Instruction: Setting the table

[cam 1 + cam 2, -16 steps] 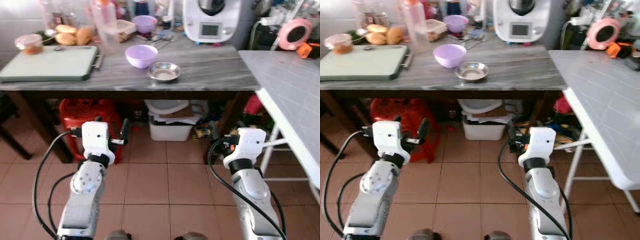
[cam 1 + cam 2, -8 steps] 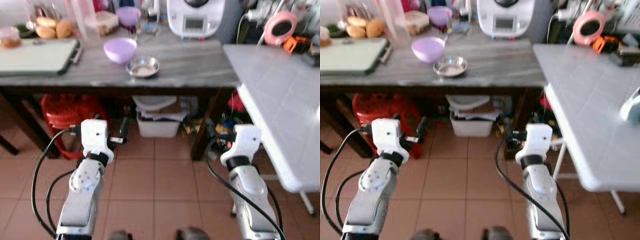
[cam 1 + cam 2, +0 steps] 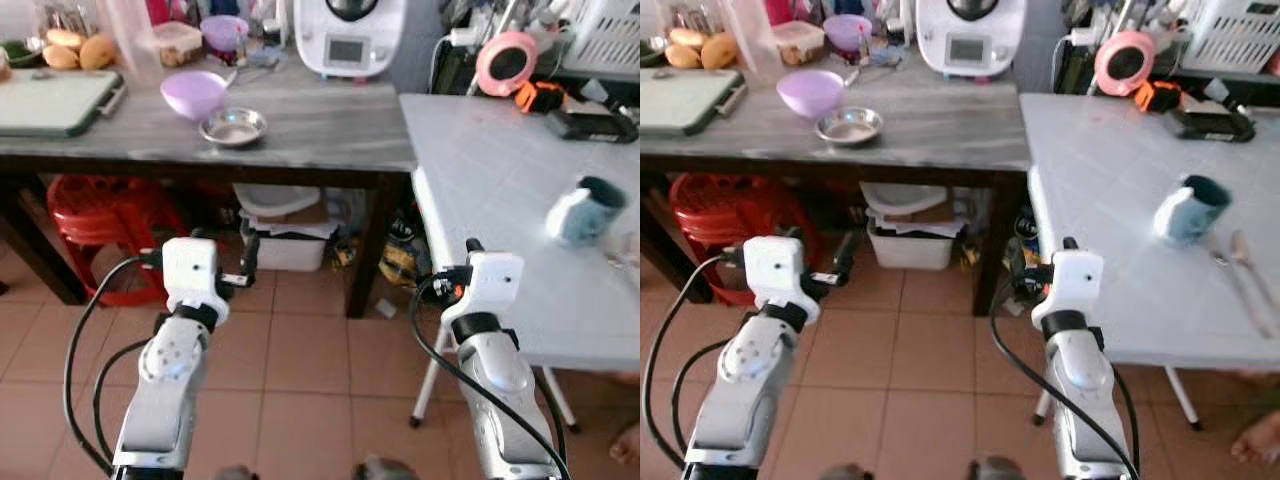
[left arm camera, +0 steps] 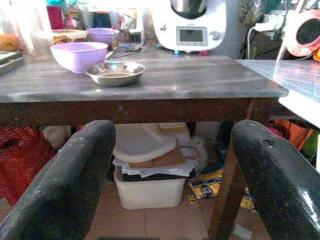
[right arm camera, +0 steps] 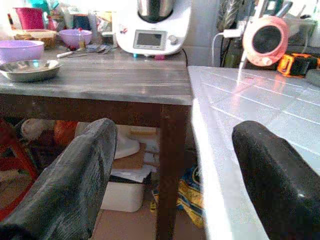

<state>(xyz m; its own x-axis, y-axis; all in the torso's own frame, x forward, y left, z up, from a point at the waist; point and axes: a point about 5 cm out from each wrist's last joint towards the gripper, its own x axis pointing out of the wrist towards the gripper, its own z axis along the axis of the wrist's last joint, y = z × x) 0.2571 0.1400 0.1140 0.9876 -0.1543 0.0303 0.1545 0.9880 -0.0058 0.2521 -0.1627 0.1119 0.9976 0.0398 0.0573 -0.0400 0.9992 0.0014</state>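
Barely begun — a mug [image 3: 1191,206] and spoons [image 3: 1241,270] are lying on the white table [image 3: 1110,190]; both grippers [image 4: 170,165] [image 5: 170,165] are hanging wide, empty, beside it.

Left claw [image 4: 172,175] and right claw [image 5: 172,175] raised forward, fingers spread, holding nothing

A dark wooden table [image 3: 300,140] with a grey top stands at the far left. On it lie a green cutting board [image 3: 45,100], a purple bowl [image 3: 193,93], a steel bowl [image 3: 233,127] just beside it, and a white appliance [image 3: 350,35] farther back. To the right, a white table [image 3: 480,180] holds a blue mug [image 3: 580,210] and two spoons [image 3: 1240,265].
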